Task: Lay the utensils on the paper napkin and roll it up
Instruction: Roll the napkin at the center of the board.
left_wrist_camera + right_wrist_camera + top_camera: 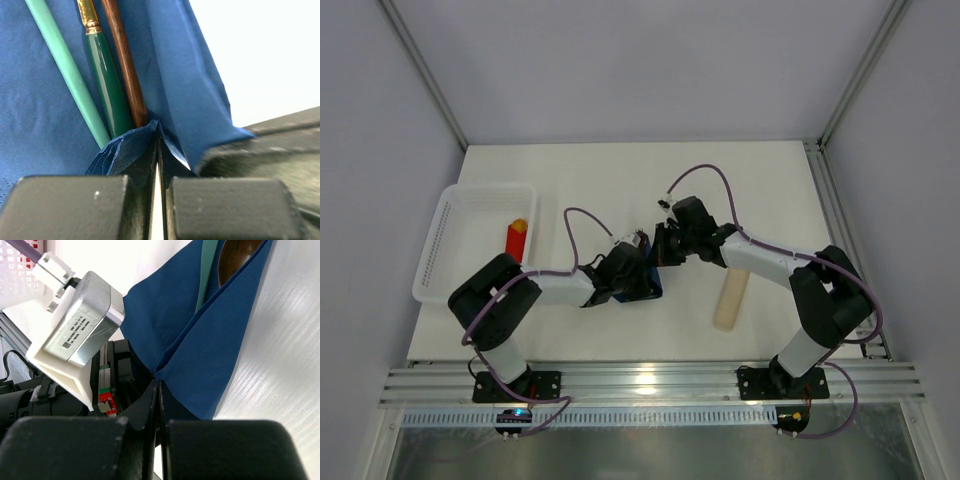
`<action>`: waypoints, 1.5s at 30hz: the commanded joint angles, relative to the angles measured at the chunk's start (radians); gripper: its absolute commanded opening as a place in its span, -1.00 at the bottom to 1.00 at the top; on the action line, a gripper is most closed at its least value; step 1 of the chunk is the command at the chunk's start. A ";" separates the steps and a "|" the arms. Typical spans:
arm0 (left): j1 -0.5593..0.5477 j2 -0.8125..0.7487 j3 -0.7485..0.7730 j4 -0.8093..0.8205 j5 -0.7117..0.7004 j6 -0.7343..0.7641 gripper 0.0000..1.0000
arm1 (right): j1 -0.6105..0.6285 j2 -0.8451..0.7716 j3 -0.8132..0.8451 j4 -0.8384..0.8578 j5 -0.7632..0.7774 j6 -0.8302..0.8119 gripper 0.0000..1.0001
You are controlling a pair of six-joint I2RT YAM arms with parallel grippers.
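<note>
The navy paper napkin (190,85) lies between the two arms near the table's middle, and a bit of it (652,287) shows in the top view. On it lie the utensils: a light green rod (65,65), a dark green handle with a gold band (106,85) and a brown handle (126,65). My left gripper (158,135) is shut, pinching a raised fold of the napkin's edge beside the handles. Facing it, my right gripper (159,385) is shut on the napkin (215,340), whose flap is folded over a brown spoon bowl (237,252). In the top view the left gripper (636,268) and the right gripper (665,246) nearly touch.
A white basket (448,232) stands at the left, with a red block with an orange tip (516,240) at its right wall. A pale beige bar (731,298) lies right of the napkin, under the right forearm. The left wrist's camera housing (75,325) sits close to the right gripper.
</note>
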 commanded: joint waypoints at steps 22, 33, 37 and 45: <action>-0.026 -0.016 -0.021 -0.018 -0.059 0.011 -1.00 | 0.031 0.029 0.092 0.022 0.033 0.050 -0.93; -0.036 -0.008 -0.021 -0.016 -0.060 0.007 -1.00 | 0.029 0.028 0.095 0.024 0.025 0.068 -0.93; -0.039 -0.005 -0.021 -0.015 -0.060 0.006 -1.00 | 0.031 0.038 0.106 0.025 0.011 0.074 -0.93; -0.049 -0.024 -0.014 -0.034 -0.100 0.017 -1.00 | 0.038 0.054 0.103 0.024 0.008 0.068 -0.93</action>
